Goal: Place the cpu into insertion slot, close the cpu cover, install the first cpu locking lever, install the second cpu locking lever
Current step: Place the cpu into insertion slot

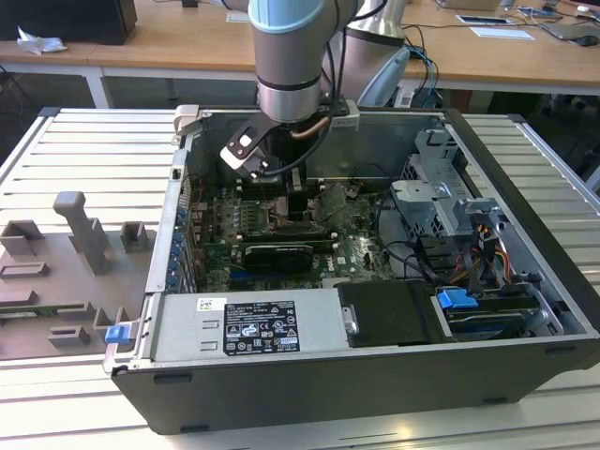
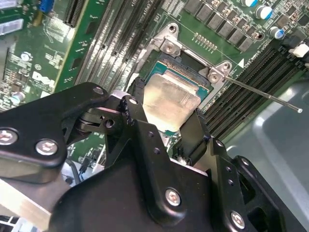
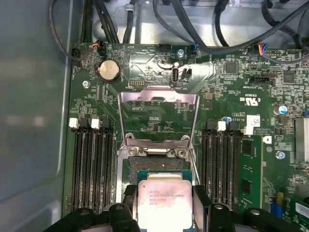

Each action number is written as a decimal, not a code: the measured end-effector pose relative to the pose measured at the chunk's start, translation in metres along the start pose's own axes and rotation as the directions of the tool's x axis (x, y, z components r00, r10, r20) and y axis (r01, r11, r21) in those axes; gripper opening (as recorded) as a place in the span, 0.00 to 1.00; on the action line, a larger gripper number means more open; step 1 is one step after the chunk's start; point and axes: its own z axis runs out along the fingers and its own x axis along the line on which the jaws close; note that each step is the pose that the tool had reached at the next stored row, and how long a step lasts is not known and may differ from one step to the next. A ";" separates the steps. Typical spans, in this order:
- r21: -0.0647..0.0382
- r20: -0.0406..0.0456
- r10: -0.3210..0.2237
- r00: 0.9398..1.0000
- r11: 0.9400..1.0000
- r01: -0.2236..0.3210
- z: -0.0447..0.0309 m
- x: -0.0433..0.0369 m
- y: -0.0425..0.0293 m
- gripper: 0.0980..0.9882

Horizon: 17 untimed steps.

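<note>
cpu [image 2: 170, 99] in grip of tool [image 2: 163, 118]

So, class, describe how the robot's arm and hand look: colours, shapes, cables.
The arm is a thick silver-grey cylinder with a pale blue band; a black cable loops by its wrist. The hand is matte black, built of angular linked plates fastened with silver screws, ending in two narrow fingers.

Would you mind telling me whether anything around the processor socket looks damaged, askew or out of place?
Nothing looks damaged or spilled. The gripper grips the cpu over the insertion slot; the cpu cover is swung open and a thin locking lever juts free, as fits an open socket.
</note>
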 end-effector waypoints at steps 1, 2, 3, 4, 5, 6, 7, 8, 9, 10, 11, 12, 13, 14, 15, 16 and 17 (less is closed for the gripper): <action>0.000 0.000 0.002 1.000 1.000 -0.002 0.0028 0.0021 0.0000 0.50; 0.000 0.000 0.005 1.000 1.000 -0.005 0.0040 0.0025 -0.0001 0.50; 0.000 0.000 0.008 1.000 1.000 -0.008 0.0053 0.0029 -0.0001 0.50; 0.000 0.001 0.009 1.000 1.000 -0.009 0.0075 0.0036 -0.0003 0.50; 0.000 0.001 0.009 1.000 1.000 -0.009 0.0087 0.0040 -0.0003 0.50; 0.000 0.001 0.009 1.000 1.000 -0.009 0.0097 0.0045 -0.0004 0.50; 0.000 0.001 0.010 1.000 1.000 -0.010 0.0112 0.0057 -0.0005 0.50; 0.000 0.001 0.014 1.000 1.000 -0.014 0.0121 0.0060 -0.0004 0.50; 0.000 0.002 0.022 1.000 1.000 -0.022 0.0130 0.0064 0.0001 0.50; 0.000 0.002 0.029 1.000 1.000 -0.029 0.0143 0.0068 0.0004 0.50; 0.000 0.003 0.031 1.000 1.000 -0.031 0.0157 0.0068 0.0003 0.50; 0.000 0.003 0.031 1.000 1.000 -0.031 0.0172 0.0068 0.0002 0.50; 0.000 0.003 0.031 1.000 1.000 -0.031 0.0183 0.0068 0.0002 0.50; 0.000 0.003 0.033 0.999 0.999 -0.033 0.0188 0.0067 0.0001 0.50; 0.000 0.003 0.035 0.999 0.999 -0.035 0.0192 0.0067 0.0001 0.50; 0.000 0.003 0.037 0.999 0.999 -0.037 0.0198 0.0067 0.0001 0.50; 0.000 0.004 0.038 0.999 0.999 -0.038 0.0202 0.0067 0.0001 0.50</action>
